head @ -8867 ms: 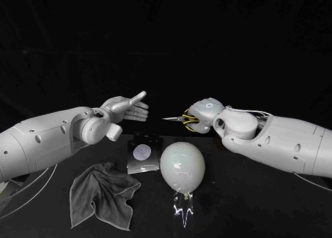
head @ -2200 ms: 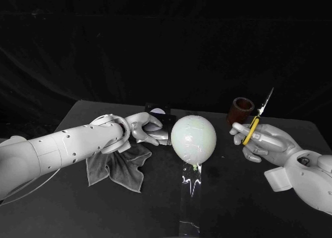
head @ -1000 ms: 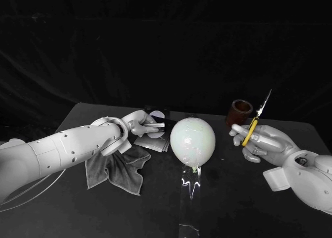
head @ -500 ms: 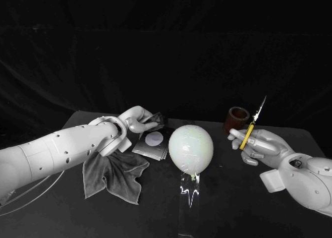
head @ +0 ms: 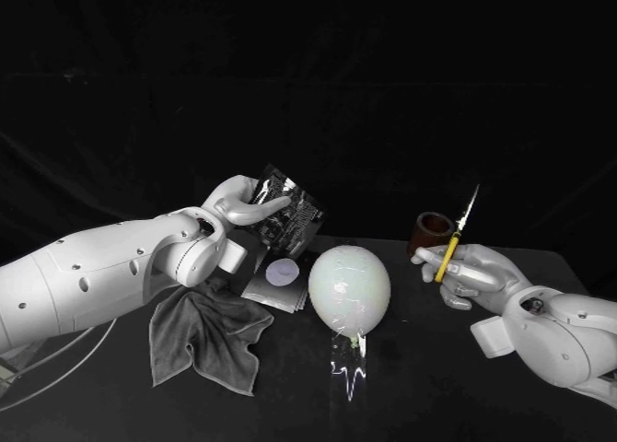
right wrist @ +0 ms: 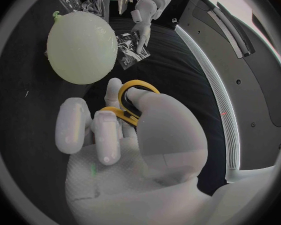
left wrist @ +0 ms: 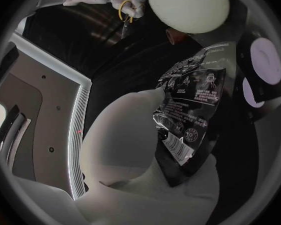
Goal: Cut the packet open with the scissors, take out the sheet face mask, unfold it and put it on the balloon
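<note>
The left hand (head: 239,203) pinches the glossy, crinkled black foil packet (head: 293,216) by one end, raised over the table (head: 441,368) toward its far edge. I think such slick foil may slip or swing when it is cut. The right hand (head: 474,272), near the right edge, has its fingers clamped on the yellow-handled steel scissors (head: 455,244), points up. These points could burst the thin, pale, egg-shaped balloon (head: 348,290) in the middle of the table.
</note>
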Controlling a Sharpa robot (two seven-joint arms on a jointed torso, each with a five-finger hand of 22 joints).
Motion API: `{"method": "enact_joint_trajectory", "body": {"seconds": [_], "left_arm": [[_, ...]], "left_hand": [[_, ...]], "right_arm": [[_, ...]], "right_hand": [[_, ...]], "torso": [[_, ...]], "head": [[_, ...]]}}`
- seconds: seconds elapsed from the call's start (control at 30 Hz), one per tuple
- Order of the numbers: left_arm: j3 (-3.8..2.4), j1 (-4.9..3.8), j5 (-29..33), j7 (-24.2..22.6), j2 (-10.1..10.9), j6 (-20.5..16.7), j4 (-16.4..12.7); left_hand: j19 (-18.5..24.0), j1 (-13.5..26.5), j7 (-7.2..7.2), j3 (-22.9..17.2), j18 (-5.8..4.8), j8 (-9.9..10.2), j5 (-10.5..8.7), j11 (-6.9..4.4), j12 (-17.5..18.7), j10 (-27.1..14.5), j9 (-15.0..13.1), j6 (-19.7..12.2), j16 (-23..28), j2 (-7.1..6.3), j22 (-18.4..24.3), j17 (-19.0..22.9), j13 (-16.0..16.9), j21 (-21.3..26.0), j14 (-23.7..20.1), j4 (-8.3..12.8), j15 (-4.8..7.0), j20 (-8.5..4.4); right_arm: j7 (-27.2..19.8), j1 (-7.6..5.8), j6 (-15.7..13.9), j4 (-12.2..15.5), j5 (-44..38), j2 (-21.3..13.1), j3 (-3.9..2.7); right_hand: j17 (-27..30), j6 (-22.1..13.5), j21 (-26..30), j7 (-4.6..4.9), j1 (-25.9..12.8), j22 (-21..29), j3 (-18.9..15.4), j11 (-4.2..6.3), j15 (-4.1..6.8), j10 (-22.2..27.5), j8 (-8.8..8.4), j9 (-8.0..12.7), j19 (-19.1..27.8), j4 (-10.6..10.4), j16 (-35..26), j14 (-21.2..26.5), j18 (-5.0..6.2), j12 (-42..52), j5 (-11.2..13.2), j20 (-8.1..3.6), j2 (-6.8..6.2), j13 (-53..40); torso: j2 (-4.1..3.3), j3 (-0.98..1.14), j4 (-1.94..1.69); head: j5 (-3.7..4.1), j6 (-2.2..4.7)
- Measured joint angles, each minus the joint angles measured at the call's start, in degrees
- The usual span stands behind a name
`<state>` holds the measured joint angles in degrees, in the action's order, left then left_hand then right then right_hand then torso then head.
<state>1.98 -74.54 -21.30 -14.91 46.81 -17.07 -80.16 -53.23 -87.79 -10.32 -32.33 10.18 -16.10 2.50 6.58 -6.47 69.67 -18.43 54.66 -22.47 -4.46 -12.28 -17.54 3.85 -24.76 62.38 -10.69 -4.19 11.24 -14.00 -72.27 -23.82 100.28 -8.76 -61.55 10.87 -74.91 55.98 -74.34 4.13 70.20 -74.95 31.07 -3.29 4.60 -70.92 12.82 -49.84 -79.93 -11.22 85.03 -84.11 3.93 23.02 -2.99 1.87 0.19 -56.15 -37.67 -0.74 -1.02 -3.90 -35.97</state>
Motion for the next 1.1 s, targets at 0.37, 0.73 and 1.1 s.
{"method": "enact_joint_trajectory", "body": {"seconds": [0.37,0.73,1.1], "left_arm": [[0.07,1.11,23.25,-8.04,-1.55,-0.42,-5.07],[0.02,3.48,33.97,-13.73,-5.48,1.02,-5.81],[0.02,5.03,37.12,-14.95,-7.83,1.60,-5.16]], "left_hand": [[1.58,2.97,0.19,-2.46,0.03,0.37,0.13,0.07,1.83,0.90,0.28,0.18,1.41,0.73,-1.80,-0.14,-0.18,-2.50,0.08,1.85,0.06,-0.24],[2.14,3.87,0.20,-2.97,0.01,0.39,0.13,0.07,2.16,0.89,0.32,0.18,2.06,1.10,-1.91,-0.14,-0.18,-2.65,0.16,1.93,-0.03,-0.08],[2.14,4.05,0.20,-3.03,-0.02,0.39,0.13,0.08,2.37,0.89,0.33,0.17,2.07,1.05,-2.01,-0.12,-0.17,-2.92,0.16,2.00,-0.04,-0.08]], "right_arm": [[-0.84,-0.36,-2.13,-0.70,-0.73,3.00,-0.04],[-2.20,-1.06,-4.03,-0.17,0.70,4.42,-0.13],[-3.53,-2.04,-4.26,1.22,2.51,4.62,-0.26]], "right_hand": [[-0.17,-3.22,-3.39,1.68,3.30,0.03,-0.19,-0.03,-2.46,0.02,-6.88,5.53,-1.98,5.12,1.68,0.19,-0.03,0.28,0.00,1.36,-0.39,2.75],[0.02,-4.50,-4.88,1.47,4.55,0.03,-3.54,-0.23,-2.96,0.22,-9.37,10.34,-2.65,10.36,2.31,0.09,-0.05,0.72,0.14,2.05,-6.87,3.99],[0.00,-4.50,-4.88,1.47,3.77,0.00,-7.71,-0.23,-2.96,0.21,-9.37,16.35,-2.64,10.69,2.31,0.09,-0.07,0.83,0.14,2.05,-9.93,5.18]], "torso": [[0.75,-0.03,0.14],[1.23,0.06,0.35],[1.21,0.06,0.44]], "head": [[2.16,1.79],[5.36,2.41],[9.21,1.95]]}}
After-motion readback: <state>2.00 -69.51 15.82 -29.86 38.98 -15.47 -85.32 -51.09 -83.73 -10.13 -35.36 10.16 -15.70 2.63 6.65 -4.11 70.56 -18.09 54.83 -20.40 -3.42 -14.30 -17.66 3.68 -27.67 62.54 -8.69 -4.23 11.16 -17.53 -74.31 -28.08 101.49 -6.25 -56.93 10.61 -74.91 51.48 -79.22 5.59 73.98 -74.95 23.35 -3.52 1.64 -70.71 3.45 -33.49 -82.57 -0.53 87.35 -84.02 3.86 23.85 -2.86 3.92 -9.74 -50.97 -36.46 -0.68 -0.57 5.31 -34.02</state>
